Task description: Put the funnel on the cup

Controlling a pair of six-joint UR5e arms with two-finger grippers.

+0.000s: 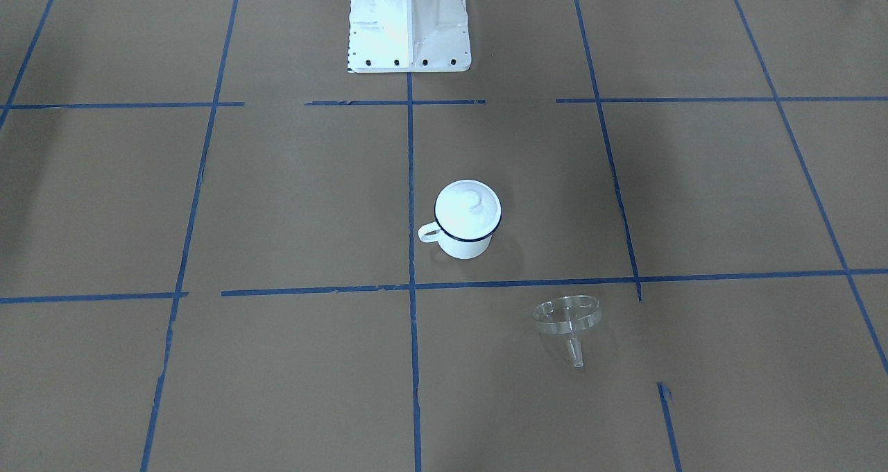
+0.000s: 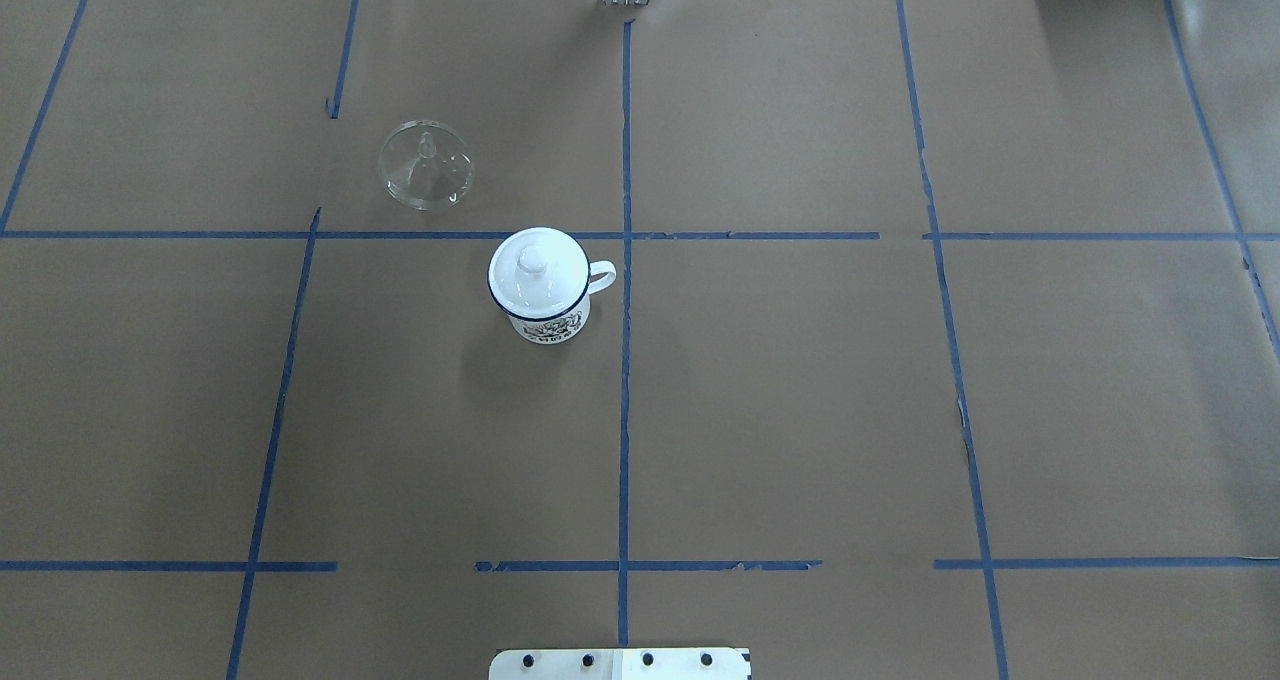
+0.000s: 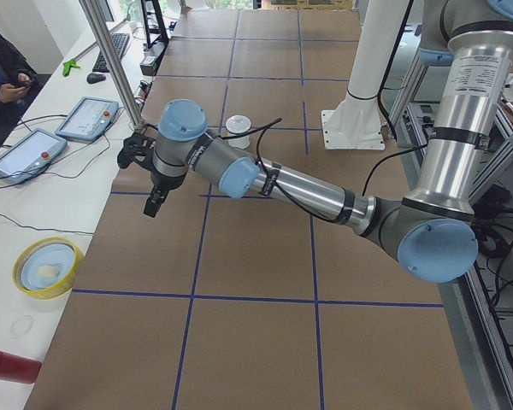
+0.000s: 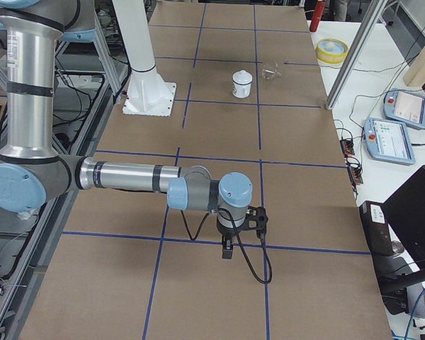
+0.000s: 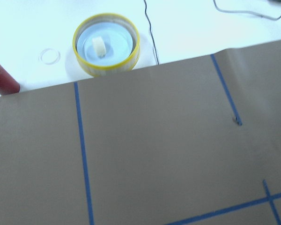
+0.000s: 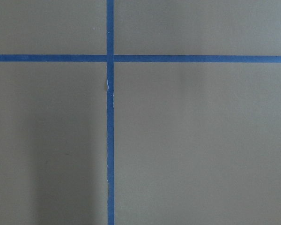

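Nothing is done yet. Seen overhead, the funnel (image 2: 425, 165) lies on the table (image 2: 800, 410), apart from the cup (image 2: 538, 285), toward ten-to-eleven o'clock. Both arms' jaws are open.

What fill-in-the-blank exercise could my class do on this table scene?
1. A white knobbed ____ covers the cup.
2. The clear funnel lies apart from the cup, on the ____.
3. In the overhead view the cup's handle points to the view's ____.
4. The tape lines are ____.
Missing words: lid; table; right; blue.
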